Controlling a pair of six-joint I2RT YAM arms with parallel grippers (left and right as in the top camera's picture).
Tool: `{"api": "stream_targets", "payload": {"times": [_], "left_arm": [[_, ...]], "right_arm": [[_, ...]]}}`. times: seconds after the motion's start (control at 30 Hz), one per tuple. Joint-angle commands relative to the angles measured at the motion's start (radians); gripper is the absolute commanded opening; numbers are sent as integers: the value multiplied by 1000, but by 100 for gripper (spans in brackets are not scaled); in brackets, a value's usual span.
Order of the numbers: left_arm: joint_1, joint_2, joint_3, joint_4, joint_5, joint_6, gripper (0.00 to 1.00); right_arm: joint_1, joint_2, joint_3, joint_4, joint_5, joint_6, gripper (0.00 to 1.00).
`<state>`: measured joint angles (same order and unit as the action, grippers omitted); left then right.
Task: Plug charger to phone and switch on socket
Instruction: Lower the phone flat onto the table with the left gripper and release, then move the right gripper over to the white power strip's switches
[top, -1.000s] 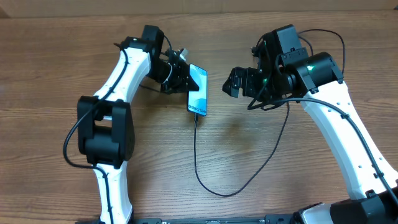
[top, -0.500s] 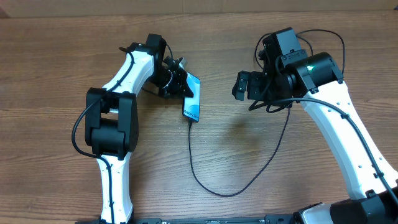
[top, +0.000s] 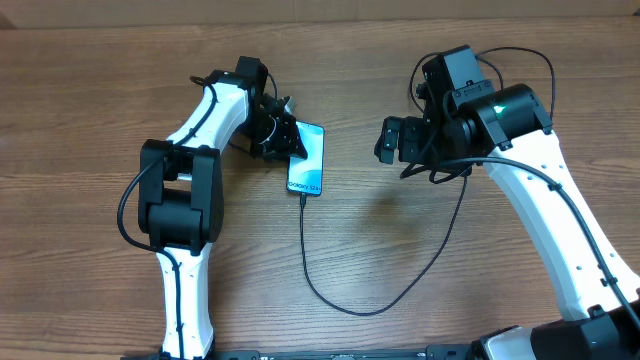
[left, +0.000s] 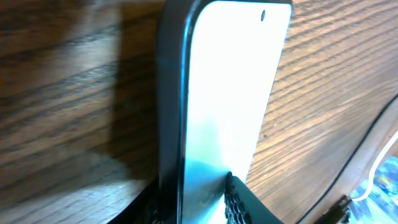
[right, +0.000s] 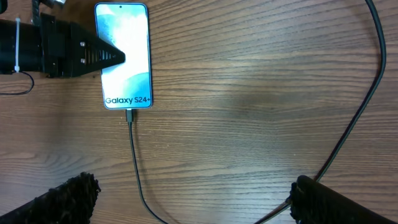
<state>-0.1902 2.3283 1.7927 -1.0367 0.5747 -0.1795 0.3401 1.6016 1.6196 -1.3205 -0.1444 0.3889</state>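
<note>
The phone (top: 309, 162) faces up left of the table's middle, its screen reading "Galaxy S24+" in the right wrist view (right: 127, 59). My left gripper (top: 284, 136) is opening at the phone's left edge, one finger over the screen (left: 199, 200). The charger, a thin black cable (top: 306, 262), is plugged into the phone's bottom end (right: 129, 116), loops toward the front and rises to the right under my right arm. My right gripper (top: 396, 140) is open and empty, with the phone on its left (right: 199, 205). The socket and the charger's plug are out of view.
The brown wooden table (top: 80, 250) carries only the phone and the cable loop. The right arm's own black cables (top: 520, 55) hang near its wrist. The left arm (top: 175, 200) stands close to the phone's left side.
My left gripper has carried the phone a little left and toward the front and turned it from tilted on edge to face up. The cable followed. My right gripper shifted slightly right.
</note>
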Motion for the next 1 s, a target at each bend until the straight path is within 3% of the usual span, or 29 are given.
{"api": "stream_targets", "payload": {"times": [0.0,0.07,0.17,0.33,0.47,0.53,0.63,0.77,0.97], "left_arm": [[-1,14,14,-7,-56,0,38],[-1,14,14,-11,-95,-1,46],[-1,14,14,-26,-145,-1,68],[1,14,15,-49,-248,-15,86],[1,5,42,-88,-301,-46,90],[1,-22,64,-97,-302,-46,100],[1,-105,88,-88,-342,-69,100],[1,-277,93,-53,-457,-98,100],[1,-530,93,-25,-648,-113,100]], "right_arm": [[-6,-31,15,0,14,-3,100],[-6,-31,15,-2,48,28,100],[-7,-31,14,-14,126,93,100],[-7,-31,14,-5,286,102,100],[-22,-29,2,6,343,113,100],[-45,-21,2,6,344,113,100],[-127,9,2,4,313,110,100],[-304,78,2,17,40,-55,100],[-568,117,3,100,20,-82,100]]}}
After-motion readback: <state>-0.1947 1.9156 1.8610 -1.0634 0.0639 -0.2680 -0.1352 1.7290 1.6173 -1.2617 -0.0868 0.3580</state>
